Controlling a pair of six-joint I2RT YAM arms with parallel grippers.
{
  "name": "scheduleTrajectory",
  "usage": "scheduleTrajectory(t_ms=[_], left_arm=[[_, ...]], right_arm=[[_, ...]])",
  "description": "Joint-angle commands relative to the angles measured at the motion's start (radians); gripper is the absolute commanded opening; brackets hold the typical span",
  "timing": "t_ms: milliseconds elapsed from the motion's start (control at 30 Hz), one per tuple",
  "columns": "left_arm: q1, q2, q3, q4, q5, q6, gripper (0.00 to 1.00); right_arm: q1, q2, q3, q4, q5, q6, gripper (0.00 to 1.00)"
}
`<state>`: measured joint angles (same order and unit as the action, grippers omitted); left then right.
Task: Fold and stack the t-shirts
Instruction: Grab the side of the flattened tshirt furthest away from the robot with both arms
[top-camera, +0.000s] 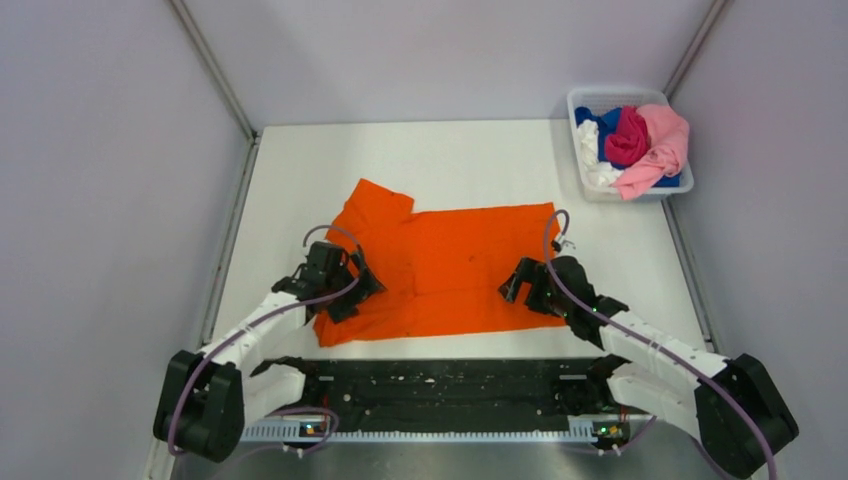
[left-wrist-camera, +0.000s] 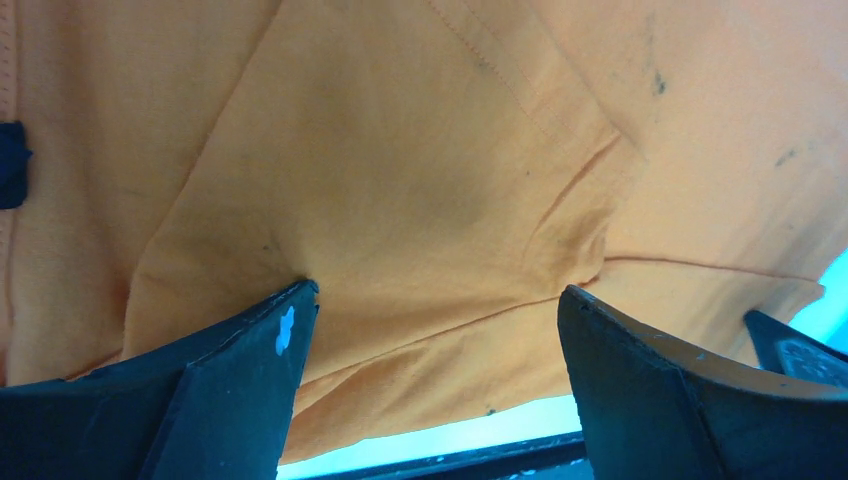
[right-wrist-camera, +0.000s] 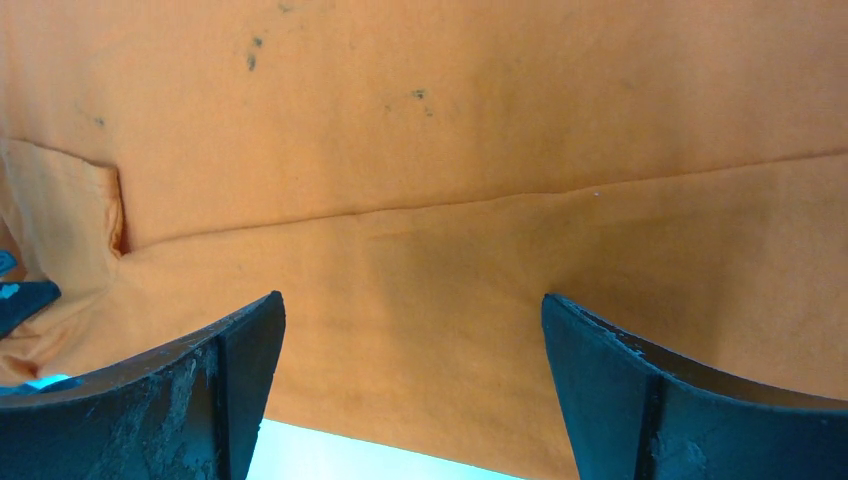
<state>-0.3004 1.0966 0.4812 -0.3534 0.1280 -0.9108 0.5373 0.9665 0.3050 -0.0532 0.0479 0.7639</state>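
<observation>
Where the white table (top-camera: 450, 160) fills the middle of the overhead view, the orange t-shirt (top-camera: 450, 265) lies flat on it, a little toward 6 o'clock from the table's centre. Its long side runs from 9 to 3 o'clock. One short sleeve sticks out at the shirt's 11 o'clock corner. A straight crease crosses the cloth from side to side, and the strip nearest the arms looks like a second layer lying on the rest.

At 2 o'clock from the table's centre, right at the far corner, stands a white plastic bin (top-camera: 615, 92). It is heaped with loose clothes. A pink shirt (top-camera: 660, 140) spills over the rim on the 4 o'clock side, and a magenta shirt (top-camera: 628, 135) is bunched in the middle. A blue shirt (top-camera: 603, 122) sits at 10 o'clock and a white shirt (top-camera: 592, 152) at 8 o'clock. The bin is well apart from the orange shirt.

The left gripper (top-camera: 348, 288) hangs over the shirt's 8 o'clock corner, near the sleeve seam. Its jaws are spread wide, with nothing between them but flat cloth below. The right gripper (top-camera: 516, 286) is over the shirt's 4 o'clock edge, likewise wide open and holding nothing. In both wrist views the black fingers frame orange cloth close beneath them. Whether the tips press on it I cannot tell.

A few small dark specks (right-wrist-camera: 250, 52) dot the cloth.
</observation>
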Motion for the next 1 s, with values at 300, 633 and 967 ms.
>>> scheduleTrajectory(t_ms=[300,633,967], left_arm=[[-0.011,-0.099,0.1,-0.274,-0.236,0.048,0.98],[-0.001,0.036,0.401,-0.191,-0.452,0.148,0.99],[0.118,0.641,0.935,-0.191,-0.403,0.328,0.99]], right_arm=[[0.025,-0.129,0.026,-0.082,0.064,0.013,0.99],[0.024,-0.146,0.14,-0.015,0.264,0.016,0.99],[0.023,-0.122,0.154,0.001,0.301,-0.048,0.99]])
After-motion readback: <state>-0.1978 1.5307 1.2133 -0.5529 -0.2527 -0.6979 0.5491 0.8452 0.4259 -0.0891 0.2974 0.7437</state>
